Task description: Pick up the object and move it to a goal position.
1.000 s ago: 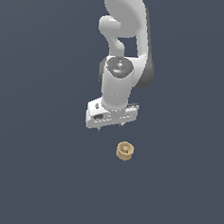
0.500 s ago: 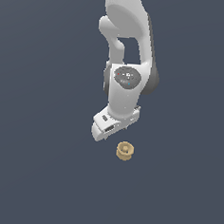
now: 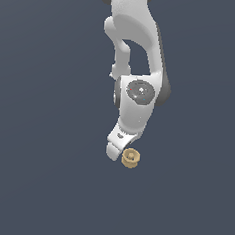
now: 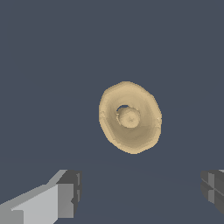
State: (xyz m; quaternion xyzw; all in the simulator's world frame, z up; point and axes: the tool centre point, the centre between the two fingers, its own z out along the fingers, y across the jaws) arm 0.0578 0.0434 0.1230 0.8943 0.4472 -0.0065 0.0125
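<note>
The object (image 3: pixel 131 158) is a small tan-yellow round spool with a recessed top and a central knob, lying on the dark surface. In the exterior view my white gripper (image 3: pixel 115 150) hangs tilted just beside it on the exterior view's left, its fingers hidden by the hand. The wrist view looks down on the object (image 4: pixel 130 117), which lies ahead of the gripper (image 4: pixel 140 192) and apart from it. Two dark fingertips (image 4: pixel 70 192) stand far apart with nothing between them, so the gripper is open.
A flat dark blue-grey surface (image 3: pixel 34 183) lies under everything. The arm's white links (image 3: pixel 133 36) rise above the hand toward the top of the exterior view.
The hand has come down and tilted, moving toward the object until its lower end is right beside it. The object has not moved.
</note>
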